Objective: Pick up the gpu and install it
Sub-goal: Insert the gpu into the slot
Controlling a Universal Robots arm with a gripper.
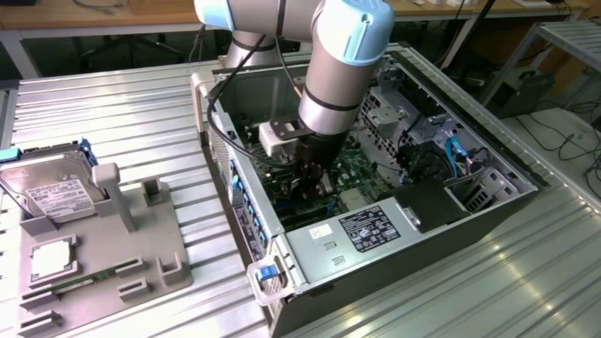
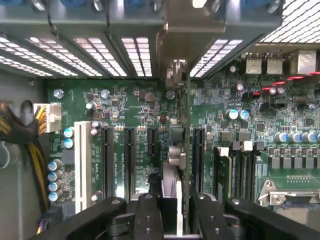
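Ribbed metal bench, open computer case on it. Gpu: edge-on, upright, standing over motherboard among black expansion slots, bracket end toward case's rear wall. Gripper: fingers closed narrow on gpu's upper edge. Hard drive on grey fixture tray, exterior view's left.

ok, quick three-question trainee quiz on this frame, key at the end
1. True or false: the gripper is inside the open computer case.
2. What rests on the grey holder at the exterior view's left? A) hard drive B) fan C) screwdriver
3. Fill in: the graphics card in the gripper stands edge-on over the green ____.
Key: 1 true; 2 A; 3 motherboard.
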